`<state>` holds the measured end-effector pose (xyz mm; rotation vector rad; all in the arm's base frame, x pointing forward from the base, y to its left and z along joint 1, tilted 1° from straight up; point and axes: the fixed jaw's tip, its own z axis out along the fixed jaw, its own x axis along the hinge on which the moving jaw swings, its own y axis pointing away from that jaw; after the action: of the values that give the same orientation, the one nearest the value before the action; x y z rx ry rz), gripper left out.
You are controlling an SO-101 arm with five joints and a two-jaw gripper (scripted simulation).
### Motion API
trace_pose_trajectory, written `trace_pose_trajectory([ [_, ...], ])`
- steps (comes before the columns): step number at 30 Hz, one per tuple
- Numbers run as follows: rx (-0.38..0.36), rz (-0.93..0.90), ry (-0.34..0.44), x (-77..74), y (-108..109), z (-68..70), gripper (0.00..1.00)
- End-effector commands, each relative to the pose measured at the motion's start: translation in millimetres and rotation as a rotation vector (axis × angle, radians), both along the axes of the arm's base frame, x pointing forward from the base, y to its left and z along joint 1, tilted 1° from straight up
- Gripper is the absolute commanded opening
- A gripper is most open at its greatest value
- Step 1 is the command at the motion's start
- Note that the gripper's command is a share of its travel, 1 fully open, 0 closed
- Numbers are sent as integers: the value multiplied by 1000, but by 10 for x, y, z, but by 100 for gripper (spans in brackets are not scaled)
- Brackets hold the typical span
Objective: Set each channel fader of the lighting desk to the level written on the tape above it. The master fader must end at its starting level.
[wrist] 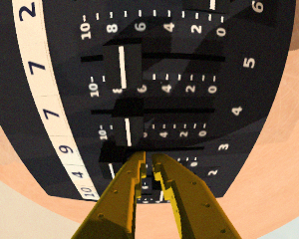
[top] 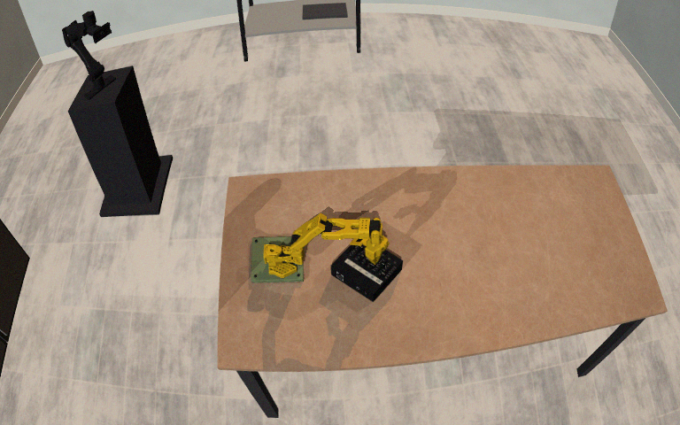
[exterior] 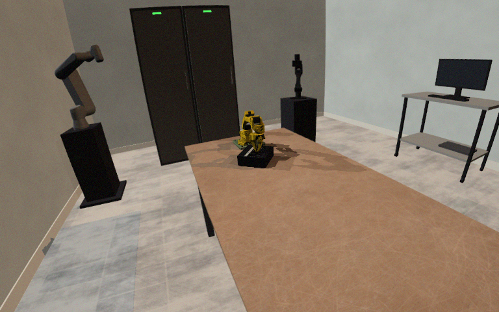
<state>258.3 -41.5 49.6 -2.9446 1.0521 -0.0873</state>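
Note:
The black lighting desk sits on the brown table next to the arm's green base plate; it also shows in the exterior view. In the wrist view a white tape strip carries the numbers 2, 7, 7, 9, 4, 10. The fader of row 5 stands near 7. The fader of row 4 stands near 7. My gripper is shut and empty, its tips down on the desk at row 3, beside a dark fader cap. The rows below are hidden by the fingers.
The yellow arm reaches from its base plate to the right over the desk. The table's left edge is close to the base plate. Black pedestals with other arms stand on the floor away from the table.

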Motion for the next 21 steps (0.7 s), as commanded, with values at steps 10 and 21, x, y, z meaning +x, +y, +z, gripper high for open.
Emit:
trace_pose_trajectory([
  [10, 0, -23, 10, -39, -66, 9, 0],
  [21, -1, -22, -7, 13, -2, 9, 0],
])
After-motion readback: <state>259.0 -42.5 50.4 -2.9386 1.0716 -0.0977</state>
